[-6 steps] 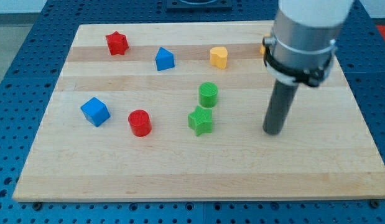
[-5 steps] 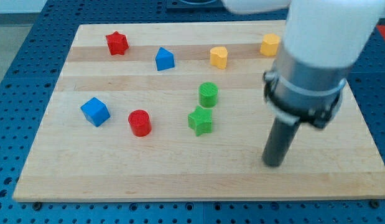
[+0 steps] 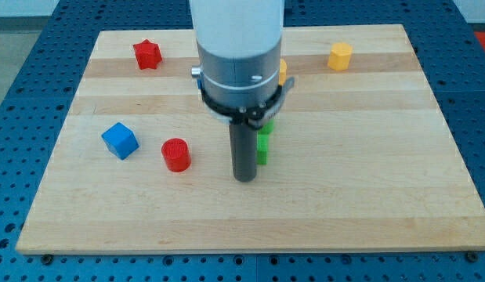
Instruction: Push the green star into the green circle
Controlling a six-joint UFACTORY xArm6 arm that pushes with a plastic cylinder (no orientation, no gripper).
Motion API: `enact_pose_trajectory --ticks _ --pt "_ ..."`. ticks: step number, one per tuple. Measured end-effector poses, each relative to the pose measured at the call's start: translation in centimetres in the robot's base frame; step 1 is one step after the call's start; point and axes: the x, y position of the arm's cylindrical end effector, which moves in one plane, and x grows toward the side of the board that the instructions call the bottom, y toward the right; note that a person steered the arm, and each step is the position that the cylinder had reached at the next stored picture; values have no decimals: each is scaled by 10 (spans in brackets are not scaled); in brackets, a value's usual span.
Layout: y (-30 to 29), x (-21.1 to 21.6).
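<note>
My tip (image 3: pixel 244 178) rests on the board at the view's middle, just below the green star (image 3: pixel 262 152). Only a thin right sliver of the star shows behind the rod. The green circle (image 3: pixel 268 125) sits right above the star, also mostly hidden by the arm, with a small green edge showing. Whether the star and the circle touch cannot be told. Whether my tip touches the star cannot be told either.
A red cylinder (image 3: pixel 176 154) and a blue cube (image 3: pixel 120 140) lie to the left of my tip. A red star (image 3: pixel 146 54) is at the top left. An orange block (image 3: pixel 341 56) is at the top right. A yellow block (image 3: pixel 282 72) peeks out beside the arm.
The arm has swung from the right side of the board to the middle, coming in below the green star. It now hides the blue block and most of both green blocks.
</note>
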Motion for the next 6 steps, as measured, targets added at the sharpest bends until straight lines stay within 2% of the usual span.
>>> enact_pose_trajectory --ticks 1,4,6 --pt "0 -26" --pt "22 -28" --pt "173 -26"
